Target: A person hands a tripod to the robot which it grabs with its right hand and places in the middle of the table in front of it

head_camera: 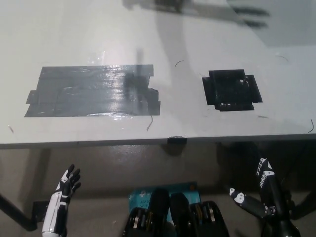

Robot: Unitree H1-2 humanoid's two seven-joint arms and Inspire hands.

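single head view, steeply down over the near table (163, 29) edge and floor

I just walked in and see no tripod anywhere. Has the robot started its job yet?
Nothing looks done yet. The table carries only two dark tape patches, and no tripod is in view. Nothing is in hand: the white left hand hangs open below the table edge, and the black right hand is low and empty too. Receiving, grabbing and placing all remain.

White table (187, 29), large grey tape patch (94, 91), smaller black tape patch (231, 90)
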